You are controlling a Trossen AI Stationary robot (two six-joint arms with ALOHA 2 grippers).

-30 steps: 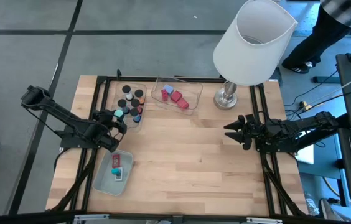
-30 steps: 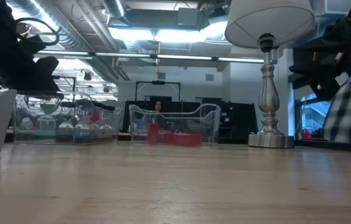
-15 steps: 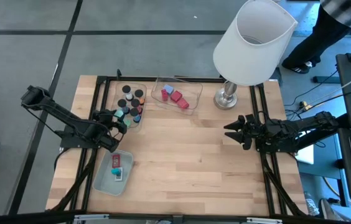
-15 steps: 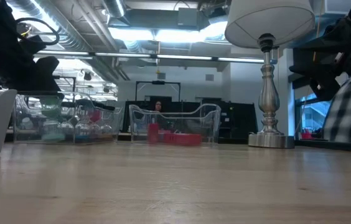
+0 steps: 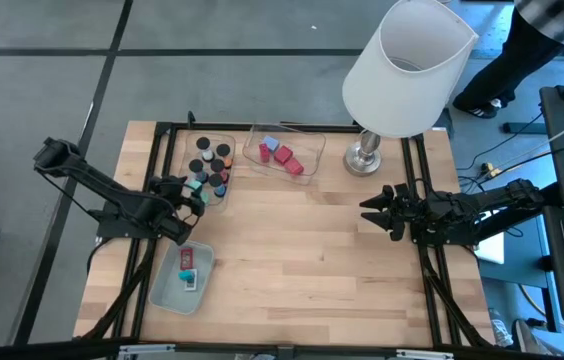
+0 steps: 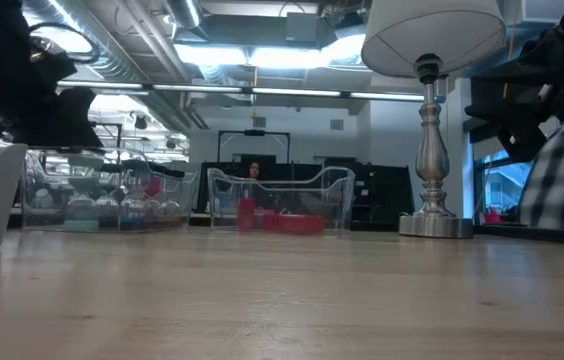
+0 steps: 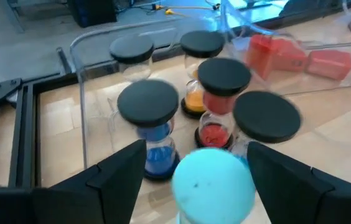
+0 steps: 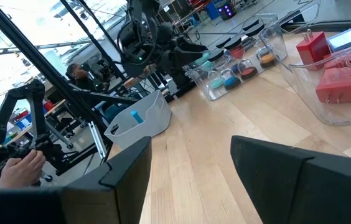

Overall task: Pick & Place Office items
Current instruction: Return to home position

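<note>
1. Hovering at the left clear bin's (image 5: 208, 136) near edge, the left gripper (image 5: 192, 198) gapes wide, holding nothing.
2. Just ahead, the light blue hourglass (image 7: 213, 182) stands upright in that bin, long axis vertical, cap up.
3. Grasping is still to come; the next move is probably to close on that hourglass and lift it.
4. Farther off, the right gripper (image 5: 374, 212) waits, less widely open and empty.

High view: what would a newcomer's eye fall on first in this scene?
The big white lamp at the back right of the table stands out first. Next come the small hourglasses with black caps, crowded in the clear tray at the back left, with the left hand open right by them.
</note>
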